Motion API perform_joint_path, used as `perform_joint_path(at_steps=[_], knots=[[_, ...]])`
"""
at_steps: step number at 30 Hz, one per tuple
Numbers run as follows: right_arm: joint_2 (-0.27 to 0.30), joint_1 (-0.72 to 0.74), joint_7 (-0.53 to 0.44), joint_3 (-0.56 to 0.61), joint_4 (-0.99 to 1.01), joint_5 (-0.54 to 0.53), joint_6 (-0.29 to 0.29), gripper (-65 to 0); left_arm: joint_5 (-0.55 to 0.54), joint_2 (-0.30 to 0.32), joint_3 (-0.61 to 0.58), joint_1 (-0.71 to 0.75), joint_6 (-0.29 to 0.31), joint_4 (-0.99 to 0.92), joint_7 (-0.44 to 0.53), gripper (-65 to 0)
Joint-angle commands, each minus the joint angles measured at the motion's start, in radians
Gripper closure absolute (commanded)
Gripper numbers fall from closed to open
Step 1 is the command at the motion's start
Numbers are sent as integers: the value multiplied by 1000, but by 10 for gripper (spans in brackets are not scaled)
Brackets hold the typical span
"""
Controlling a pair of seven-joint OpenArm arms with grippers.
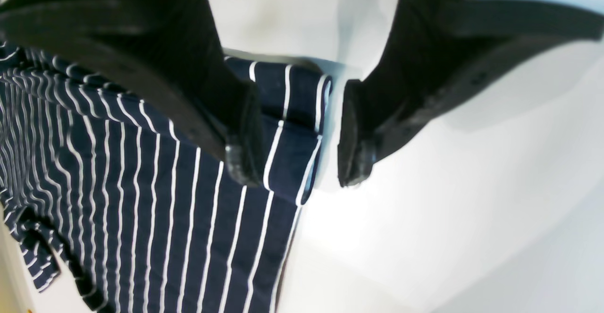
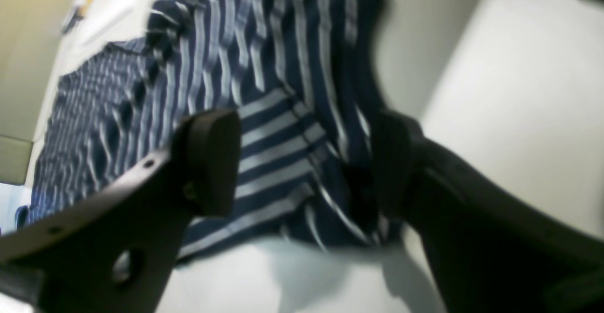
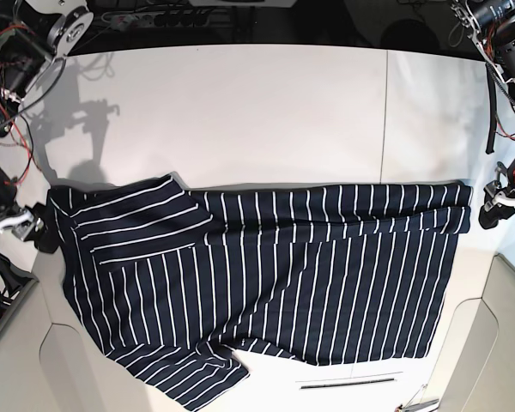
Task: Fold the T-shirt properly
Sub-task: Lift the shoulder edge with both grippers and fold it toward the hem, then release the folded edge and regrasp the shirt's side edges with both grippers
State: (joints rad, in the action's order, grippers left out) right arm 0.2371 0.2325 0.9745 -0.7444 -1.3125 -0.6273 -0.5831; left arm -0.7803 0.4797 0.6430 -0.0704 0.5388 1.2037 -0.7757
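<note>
The T-shirt, dark navy with thin white stripes, lies spread across the white table, its far part folded over along a straight top edge. At the shirt's right-hand end in the base view, my left gripper is open. In the left wrist view its fingers straddle the folded corner without pinching it. My right gripper is at the other end, also open. In the right wrist view its jaws stand wide on either side of the bunched sleeve fabric.
Cables and motor hardware crowd the back left corner, and more arm hardware the back right. A table seam runs front to back. A thin dark strip lies near the front edge, and beige panels flank the front corners.
</note>
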Motion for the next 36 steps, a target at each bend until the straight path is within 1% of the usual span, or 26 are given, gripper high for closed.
perform_joint_path(at_steps=[1, 3, 4, 7, 8, 11, 15, 20, 23, 26, 29, 30, 31, 32, 33, 35, 36], knots=[[15, 6, -40, -11, -16, -22, -4, -424, -18, 21, 5, -4, 8, 14, 22, -289], [15, -29, -87, -27, -16, 0, 8, -425, -12, 16, 5, 6, 7, 14, 38, -295], [15, -43, -105, -32, -16, 8, 15, -424, -11, 12, 5, 11, 7, 14, 44, -316], [14, -64, -118, -35, -11, 18, 23, -425, -11, 2, 4, 21, 3, 13, 50, -409], [14, -64, -119, -35, -5, 18, 23, -424, -11, -2, 4, 23, 2, 11, 55, -427], [15, -61, -135, -27, 9, 18, 37, -425, 0, -3, 4, 23, -4, -17, 74, -431], [15, -60, -156, 4, 55, 21, 37, -425, -1, -3, -5, 20, -4, -79, 103, -431], [14, -56, -221, 33, 138, 29, 37, -425, -6, -8, -77, 6, -3, -110, 107, -431], [7, -56, -223, 34, 170, 29, 29, -424, -4, -24, -123, 6, -3, -110, 108, -431], [-8, -56, -223, 34, 190, 6, 24, -424, -1, -57, -129, 6, -3, -110, 111, -430], [-13, -56, -224, 56, 211, -1, 9, -424, 25, -84, -129, 6, -3, -110, 115, -429], [-13, -56, -224, 71, 216, 0, 10, -424, 36, -90, -130, 6, -3, -110, 115, -421], [-13, -56, -224, 84, 220, 3, 10, -423, 43, -94, -131, 6, -3, -110, 115, -384], [-13, -56, -224, 96, 221, 12, 10, -410, 45, -95, -134, 6, -3, -110, 115, -320], [-13, -56, -226, 106, 221, 23, 11, -368, 44, -95, -134, 6, -2, -110, 115, -237], [-13, -56, -241, 117, 221, 30, 10, -236, 44, -94, -134, 6, 24, -110, 115, -80], [-13, -56, -246, 117, 220, 29, 10, -165, 43, -94, -134, 3, 43, -110, 114, -22]])
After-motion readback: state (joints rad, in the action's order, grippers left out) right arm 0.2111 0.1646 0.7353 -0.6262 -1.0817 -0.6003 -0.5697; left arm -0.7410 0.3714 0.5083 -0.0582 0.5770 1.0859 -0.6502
